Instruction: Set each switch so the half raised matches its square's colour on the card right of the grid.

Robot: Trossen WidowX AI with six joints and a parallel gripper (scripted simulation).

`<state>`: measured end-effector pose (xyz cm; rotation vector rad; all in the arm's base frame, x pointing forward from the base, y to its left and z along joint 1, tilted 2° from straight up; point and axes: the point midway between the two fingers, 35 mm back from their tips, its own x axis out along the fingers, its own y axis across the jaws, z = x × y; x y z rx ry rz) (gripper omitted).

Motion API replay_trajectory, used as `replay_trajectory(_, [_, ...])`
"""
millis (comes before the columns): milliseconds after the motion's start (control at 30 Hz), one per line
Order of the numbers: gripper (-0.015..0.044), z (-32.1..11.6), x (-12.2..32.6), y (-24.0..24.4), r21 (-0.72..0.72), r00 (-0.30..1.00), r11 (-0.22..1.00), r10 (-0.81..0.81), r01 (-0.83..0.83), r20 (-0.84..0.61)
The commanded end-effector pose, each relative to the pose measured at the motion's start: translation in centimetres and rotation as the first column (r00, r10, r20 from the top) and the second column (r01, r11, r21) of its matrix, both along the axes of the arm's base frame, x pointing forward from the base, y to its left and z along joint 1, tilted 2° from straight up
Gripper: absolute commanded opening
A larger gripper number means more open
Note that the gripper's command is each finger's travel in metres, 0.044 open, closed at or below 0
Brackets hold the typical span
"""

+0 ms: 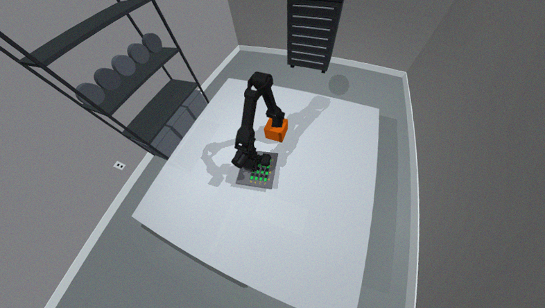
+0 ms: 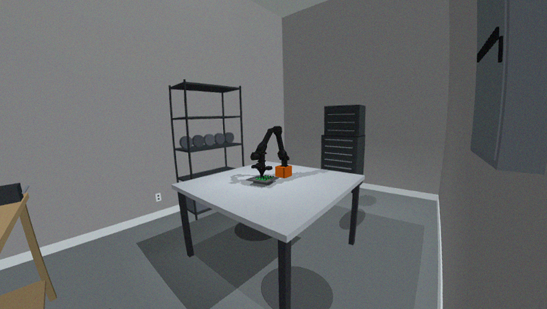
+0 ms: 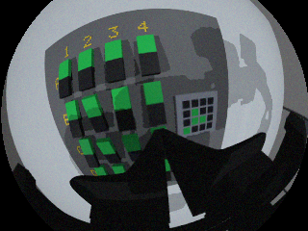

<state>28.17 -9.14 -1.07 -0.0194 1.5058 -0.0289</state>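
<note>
The panel [image 1: 241, 182] [image 2: 264, 182] [image 3: 188, 24] holds a four-by-four grid of green and dark switches. The card [image 3: 179, 117] is right of the grid: far row A all dark; B green only at 2; C green at 2 and 3; D green only at 1. Switches B2 [image 3: 91, 106] and C2 [image 3: 105, 146] sit skewed beside their neighbours B1 [image 3: 72, 110] and C1 [image 3: 86, 146]. Raised ends are hard to tell on many others. My gripper [image 1: 257, 168] [image 2: 262, 176] [image 3: 160, 134] is shut and empty, its tips low over C4. It hides C4's lower part and much of row D.
The arm's orange base block [image 1: 275, 130] [image 2: 283, 171] stands on the white table [image 1: 311, 217] [image 2: 270, 208] behind the panel. A shelf rack [image 1: 153, 110] [image 2: 206, 146] and a dark drawer cabinet [image 1: 313, 33] [image 2: 341, 150] stand beyond the table. Arm shadows cross the panel's right side.
</note>
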Motion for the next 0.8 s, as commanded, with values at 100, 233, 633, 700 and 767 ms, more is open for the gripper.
replay_trajectory(100, [0.0,2.3,-0.2,0.0,0.0,1.0,1.0,0.002,-0.002,0.004])
replay_trajectory(233, [0.0,6.4,-0.9,0.2,0.0,1.0,1.0,0.006,-0.006,0.012])
replay_trajectory(633, [0.0,5.7,-6.7,8.0,0.006,1.0,1.0,0.006,-0.006,0.007])
replay_trajectory(700, [0.0,5.5,-6.7,8.0,0.006,1.0,1.0,0.006,-0.006,0.009])
replay_trajectory(767, [0.0,3.9,-6.6,8.0,0.006,1.0,1.0,0.006,-0.006,0.02])
